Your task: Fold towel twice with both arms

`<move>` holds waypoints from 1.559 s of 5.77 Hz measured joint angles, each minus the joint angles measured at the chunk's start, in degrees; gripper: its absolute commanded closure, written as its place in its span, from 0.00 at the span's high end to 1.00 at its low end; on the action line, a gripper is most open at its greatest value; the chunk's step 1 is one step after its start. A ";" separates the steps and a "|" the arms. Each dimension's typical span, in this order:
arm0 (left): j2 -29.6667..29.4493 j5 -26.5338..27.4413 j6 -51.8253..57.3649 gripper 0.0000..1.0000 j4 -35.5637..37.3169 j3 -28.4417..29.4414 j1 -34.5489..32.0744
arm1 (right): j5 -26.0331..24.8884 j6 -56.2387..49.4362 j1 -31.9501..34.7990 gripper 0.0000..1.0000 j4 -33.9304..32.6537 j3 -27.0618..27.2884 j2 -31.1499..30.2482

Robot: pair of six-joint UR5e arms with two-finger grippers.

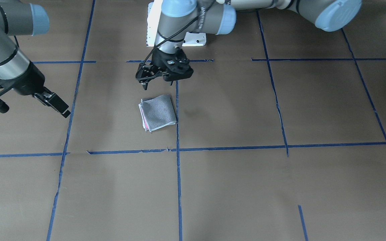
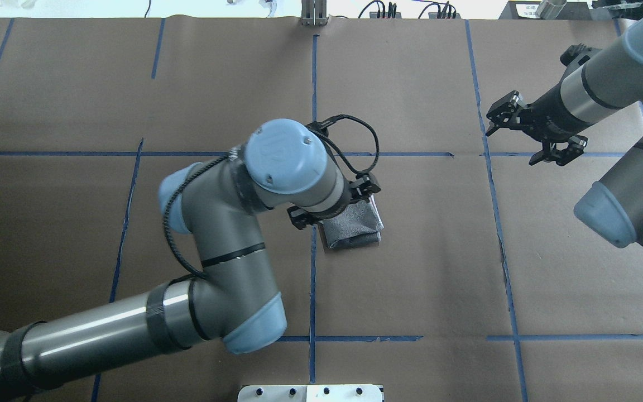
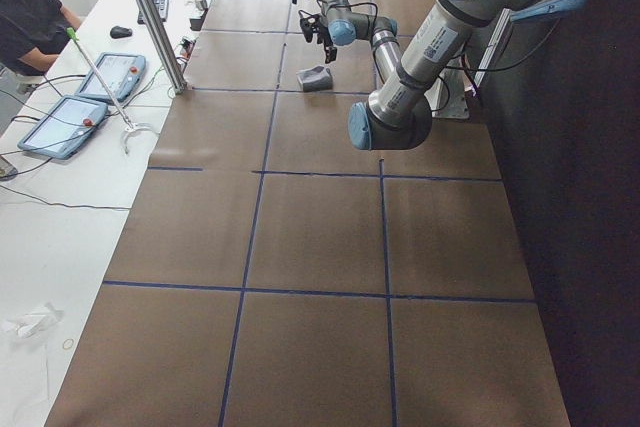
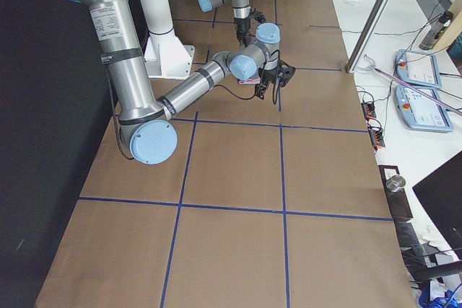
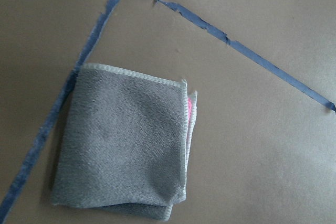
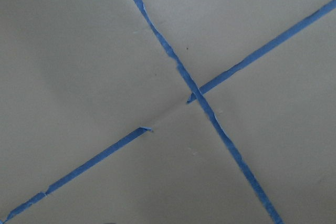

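The towel [image 1: 159, 112] lies folded into a small square on the brown table, grey face up, with pink layers peeking out at one edge [image 5: 188, 109]. It sits just beside a blue tape line [image 2: 313, 262]. My left gripper [image 2: 335, 204] hovers open over the towel's robot-side edge, holding nothing. In the left wrist view the towel [image 5: 126, 140] fills the lower left and no finger touches it. Far off to the side, my right gripper [image 2: 510, 148] hangs open and empty above a tape crossing [image 6: 194, 95].
Blue tape lines divide the brown paper into a grid. The white pedestal base [image 1: 152, 26] stands at the robot's edge. Along the far side is a white bench with tablets [image 3: 110, 75], a metal post [image 3: 150, 17] and a seated person [image 3: 25, 17].
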 measured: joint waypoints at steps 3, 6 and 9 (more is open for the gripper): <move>20.02 -12.57 29.64 1.00 6.59 -14.92 -13.99 | 5.68 -21.86 7.60 1.00 -0.03 -1.06 -5.55; 41.78 -24.64 70.14 1.00 6.61 -18.01 -35.36 | 10.12 -48.15 16.53 1.00 0.10 -1.13 -15.94; 53.22 -27.58 103.19 1.00 6.89 -7.64 -55.25 | 10.87 -63.26 21.35 1.00 -0.80 -2.90 -21.69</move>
